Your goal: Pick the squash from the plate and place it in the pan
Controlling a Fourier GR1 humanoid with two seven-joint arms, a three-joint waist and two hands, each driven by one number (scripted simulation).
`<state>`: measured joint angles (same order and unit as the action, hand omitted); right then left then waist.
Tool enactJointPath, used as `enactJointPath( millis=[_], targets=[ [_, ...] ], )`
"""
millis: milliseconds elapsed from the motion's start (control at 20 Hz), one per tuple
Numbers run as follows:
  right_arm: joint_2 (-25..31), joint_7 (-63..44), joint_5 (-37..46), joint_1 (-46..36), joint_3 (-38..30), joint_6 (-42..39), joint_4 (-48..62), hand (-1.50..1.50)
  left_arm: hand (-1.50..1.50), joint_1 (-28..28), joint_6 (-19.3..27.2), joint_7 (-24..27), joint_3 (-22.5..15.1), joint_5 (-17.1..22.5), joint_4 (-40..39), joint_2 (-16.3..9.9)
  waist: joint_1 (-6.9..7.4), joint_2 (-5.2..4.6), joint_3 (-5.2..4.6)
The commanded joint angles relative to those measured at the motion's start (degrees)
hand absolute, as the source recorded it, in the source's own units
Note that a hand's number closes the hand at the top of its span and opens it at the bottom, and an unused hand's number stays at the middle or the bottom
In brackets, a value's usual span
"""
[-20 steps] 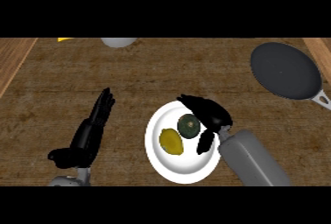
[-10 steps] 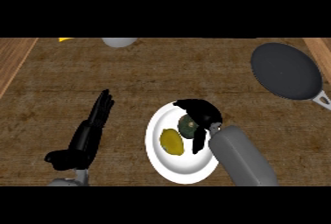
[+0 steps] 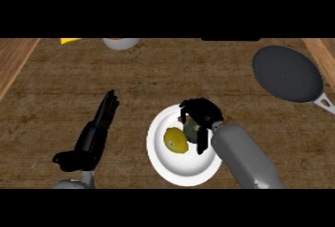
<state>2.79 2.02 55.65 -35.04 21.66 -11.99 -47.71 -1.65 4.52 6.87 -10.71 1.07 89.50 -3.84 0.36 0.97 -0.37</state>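
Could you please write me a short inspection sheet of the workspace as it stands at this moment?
Surface: brown wooden counter, paler wood strips at both sides.
Job's things: dark green squash on the white plate, beside a yellow fruit; dark pan at upper right holds nothing.
Clutter: white bowl and a yellow thing at the far edge.
Hands: right hand curled over the squash; left hand open, resting left of the plate.
Cables: nothing seen.
Surroundings: nothing seen.
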Motion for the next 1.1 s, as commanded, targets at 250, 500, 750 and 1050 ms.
enactJointPath(
  millis=[250,500,750,1050],
  targets=[
    [1.1,4.9,3.0,2.2,-4.2,12.5,1.2,1.5,0.0,2.2,-4.0,-0.9,2.1,2.5,3.0,-2.0,0.14,-1.05,0.38],
    [3.2,0.5,2.9,4.3,-6.2,13.5,-12.1,1.5,0.0,1.8,-1.1,0.8,0.3,-0.3,0.2,1.0,-0.79,-0.84,0.35],
    [13.3,2.4,-1.2,16.4,-10.3,10.8,-29.1,1.5,0.0,-0.3,-1.0,-4.4,2.5,0.6,3.9,-1.0,-2.01,-0.46,0.36],
    [13.5,-0.6,-8.9,19.4,-17.4,9.7,-46.5,1.5,0.0,0.7,-2.2,-3.0,2.3,1.1,3.5,-0.8,-1.64,-0.53,0.33]
  ],
)
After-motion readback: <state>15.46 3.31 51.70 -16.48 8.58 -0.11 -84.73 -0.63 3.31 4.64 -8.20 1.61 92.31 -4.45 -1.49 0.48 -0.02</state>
